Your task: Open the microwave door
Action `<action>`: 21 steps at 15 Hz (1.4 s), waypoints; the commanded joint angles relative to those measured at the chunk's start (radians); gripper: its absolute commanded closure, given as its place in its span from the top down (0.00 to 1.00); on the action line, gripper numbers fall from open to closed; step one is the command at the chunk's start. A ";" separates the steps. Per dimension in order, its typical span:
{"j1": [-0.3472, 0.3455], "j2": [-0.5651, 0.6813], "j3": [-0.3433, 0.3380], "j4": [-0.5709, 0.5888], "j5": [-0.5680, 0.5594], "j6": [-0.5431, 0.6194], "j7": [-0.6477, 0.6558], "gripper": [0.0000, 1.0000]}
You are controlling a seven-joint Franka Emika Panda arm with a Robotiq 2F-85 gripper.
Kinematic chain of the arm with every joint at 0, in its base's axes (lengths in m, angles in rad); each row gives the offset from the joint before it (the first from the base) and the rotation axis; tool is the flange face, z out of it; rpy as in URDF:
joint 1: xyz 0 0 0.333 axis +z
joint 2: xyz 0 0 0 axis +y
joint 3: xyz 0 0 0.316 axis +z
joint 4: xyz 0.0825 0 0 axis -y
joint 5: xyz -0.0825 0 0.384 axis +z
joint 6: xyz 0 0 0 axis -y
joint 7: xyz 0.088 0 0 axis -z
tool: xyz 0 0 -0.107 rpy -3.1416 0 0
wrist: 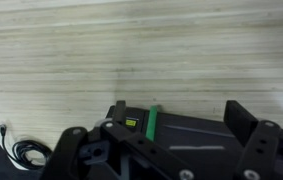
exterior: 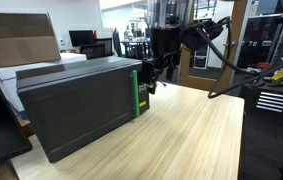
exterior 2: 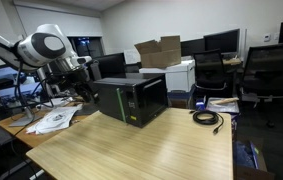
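The microwave point(exterior: 76, 105) is a big dark grey box on the wooden table, seen in both exterior views point(exterior 2: 131, 100). The microwave door point(exterior: 81, 118) is its flat front face, and it lies flush and closed. A bright green vertical strip point(exterior: 136, 93) runs along one edge of the door and also shows in the wrist view point(wrist: 153, 122). My gripper point(exterior: 153, 76) hangs at the strip end of the box. In the wrist view it point(wrist: 175, 108) is open and empty, with the green strip and the box's edge point(wrist: 196, 135) between its fingers.
A brown cardboard box point(exterior: 21, 42) stands behind the microwave point(exterior 2: 159, 50). A coiled black cable point(exterior 2: 207, 118) lies on the table point(wrist: 26, 152). Papers point(exterior 2: 53, 120) lie near the arm's base. Office chairs point(exterior 2: 266, 70) stand past the table edge.
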 commanded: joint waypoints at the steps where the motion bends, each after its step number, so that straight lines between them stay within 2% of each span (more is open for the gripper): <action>1: -0.036 0.064 -0.034 -0.009 -0.126 0.174 0.027 1.00; 3: -0.044 0.114 -0.064 0.005 -0.186 0.261 0.035 1.00; 7: -0.045 0.225 -0.112 0.051 -0.232 0.385 0.037 1.00; 15: -0.009 0.401 -0.148 0.217 -0.229 0.490 0.043 1.00; 16: -0.001 0.412 -0.155 0.230 -0.236 0.500 0.044 0.75; 18: 0.016 0.426 -0.174 0.249 -0.252 0.511 0.044 0.67; 21: 0.045 0.412 -0.218 0.231 -0.271 0.512 0.050 0.39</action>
